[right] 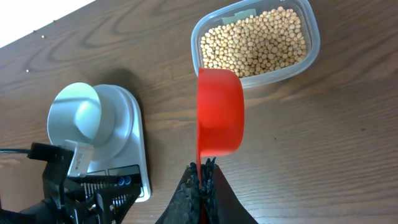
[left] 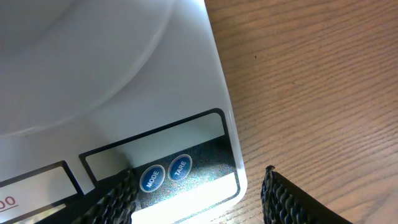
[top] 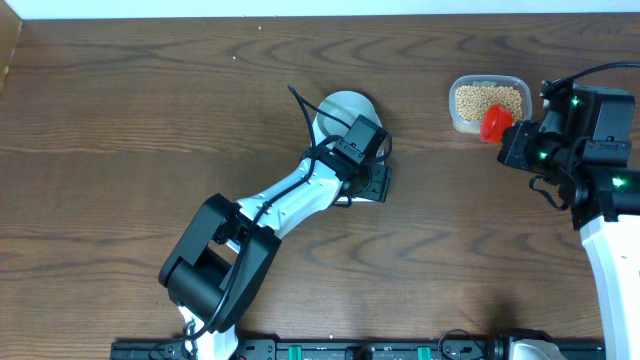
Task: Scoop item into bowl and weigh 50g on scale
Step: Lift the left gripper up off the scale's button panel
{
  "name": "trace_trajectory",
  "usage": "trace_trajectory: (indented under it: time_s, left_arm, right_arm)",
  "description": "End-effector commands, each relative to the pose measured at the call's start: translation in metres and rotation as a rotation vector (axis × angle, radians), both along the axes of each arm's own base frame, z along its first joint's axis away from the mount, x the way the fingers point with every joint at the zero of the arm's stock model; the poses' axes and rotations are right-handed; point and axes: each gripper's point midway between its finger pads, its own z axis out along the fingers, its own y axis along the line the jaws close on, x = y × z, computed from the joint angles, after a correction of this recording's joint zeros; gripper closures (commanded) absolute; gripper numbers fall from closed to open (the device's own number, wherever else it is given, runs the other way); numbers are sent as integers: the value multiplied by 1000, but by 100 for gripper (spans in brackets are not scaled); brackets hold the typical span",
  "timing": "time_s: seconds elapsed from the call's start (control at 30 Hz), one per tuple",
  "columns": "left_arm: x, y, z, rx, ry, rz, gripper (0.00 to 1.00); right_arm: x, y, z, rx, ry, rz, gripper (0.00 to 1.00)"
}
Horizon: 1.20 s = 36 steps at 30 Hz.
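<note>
The overhead camera looks straight down on the table (top: 120,120) from well above. Its view is wide enough to hold both the left arm (top: 290,195), running from lower left to centre, and the right arm (top: 600,190) at the right edge. The left wrist camera sits very close over the scale (left: 205,93), tilted down at its front corner, and its own fingers (left: 115,199) frame the bottom edge. The right wrist camera looks down from farther off, past the red scoop (right: 219,112) at centre, with the tub (right: 314,46) at upper right and the scale at left. All three views share the scale; the overhead and right wrist views also share the red scoop and the tub.
</note>
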Motion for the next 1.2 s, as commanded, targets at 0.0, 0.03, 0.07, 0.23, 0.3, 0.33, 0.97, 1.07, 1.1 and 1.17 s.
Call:
trace_trajectory:
  time_s: [0.0, 0.03, 0.07, 0.23, 0.3, 0.33, 0.97, 1.07, 1.1, 1.17]
  left_arm:
    - [-6, 14, -18, 39, 52, 24, 33]
    - [-5, 13, -13, 31, 42, 24, 33]
    - [-4, 12, -6, 20, 28, 24, 33]
    - [3, 7, 40, -46, -66, 15, 33]
    - [4, 6, 58, -71, -98, 15, 33]
    - [4, 6, 62, -77, -107, 15, 33]
    - [-10, 63, 96, 126, -179, 83, 33]
    - [-19, 69, 91, 157, -142, 76, 33]
    - [-21, 71, 89, 166, -132, 75, 33]
    - [-25, 75, 87, 182, -113, 72, 34]
  right_arm:
    - [2, -3, 5, -16, -14, 1, 98]
    - [2, -3, 5, -16, -14, 1, 98]
    - [2, -3, 5, -15, -14, 1, 98]
    - [2, -3, 6, -15, -15, 0, 98]
    - [2, -3, 6, -15, -15, 1, 98]
    - [2, -3, 6, -15, -15, 1, 98]
    - [2, -3, 6, -15, -15, 1, 98]
    - [2, -3, 5, -15, -15, 1, 98]
    - [2, -3, 6, -15, -15, 1, 98]
    - [2, -3, 6, -15, -15, 1, 98]
